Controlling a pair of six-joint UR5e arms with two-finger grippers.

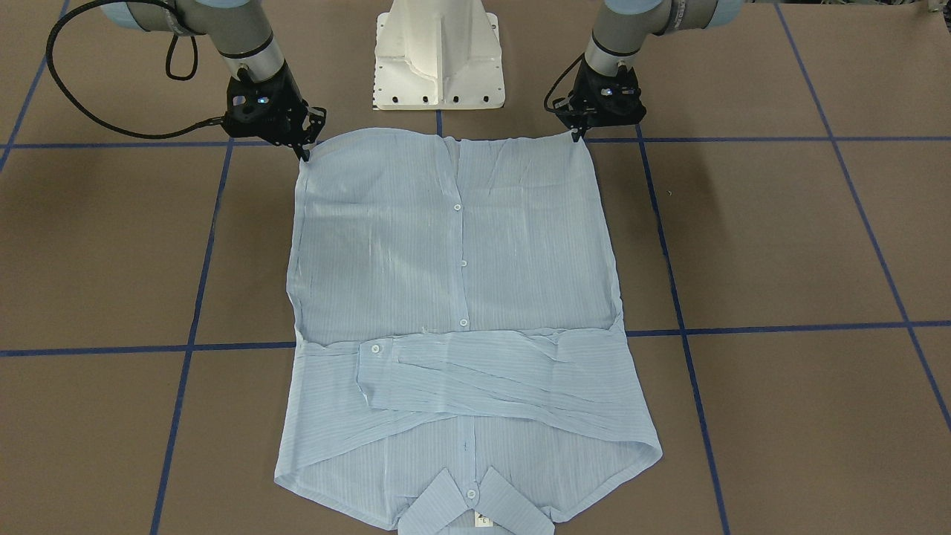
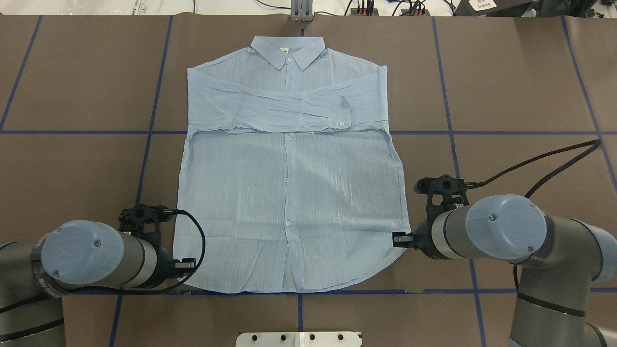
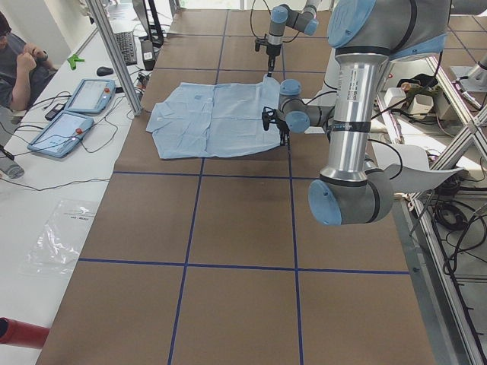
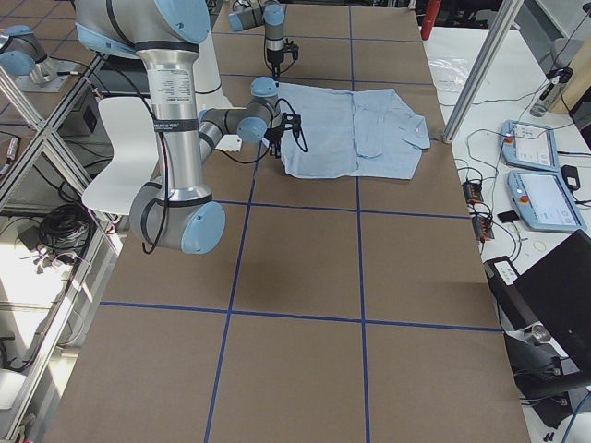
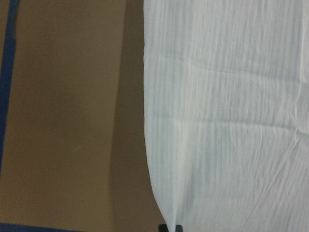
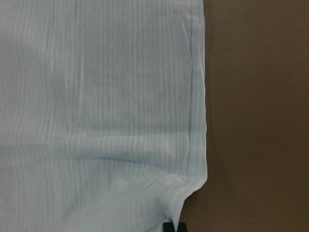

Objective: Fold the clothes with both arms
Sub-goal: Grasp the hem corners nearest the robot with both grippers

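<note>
You have the light blue, thin, finely striped long-sleeved button-up shirt [image 2: 289, 193] lying flat and front up in the middle of the brown table [image 2: 72, 193]. In the overhead view its collar [image 2: 288, 50] points to 12 o'clock. Its hem points to 6 o'clock, toward the white pedestal base [image 2: 299, 339]. Both sleeves [image 2: 289, 108] are folded across the chest just under the collar, one over the other, with a cuff button showing toward 3 o'clock. A row of small white buttons [image 2: 288, 222] runs down the centre. The lowest part of the hem lies along one of the blue tape lines [image 2: 96, 131] that grid the table.

Your left arm [image 2: 87, 260], a silver-grey tube with a light blue joint cap, has its black end effector [image 1: 576, 136] at the hem corner at 7 o'clock of the shirt. It is closed on the cloth. In the left wrist view the shirt edge narrows down into the dark fingertips [image 5: 164, 227] at the 6 o'clock edge of the picture.

Your right arm [image 2: 501, 226] has its black end effector [image 1: 304, 152] at the opposite hem corner, at 4 o'clock of the shirt. It too is clamped on the fabric, and the right wrist view shows the corner bunching into the fingertips [image 6: 168, 226].

In the left side view a person [image 3: 15, 53] sits at 10 o'clock beside two tablet-like devices [image 3: 76, 114].
</note>
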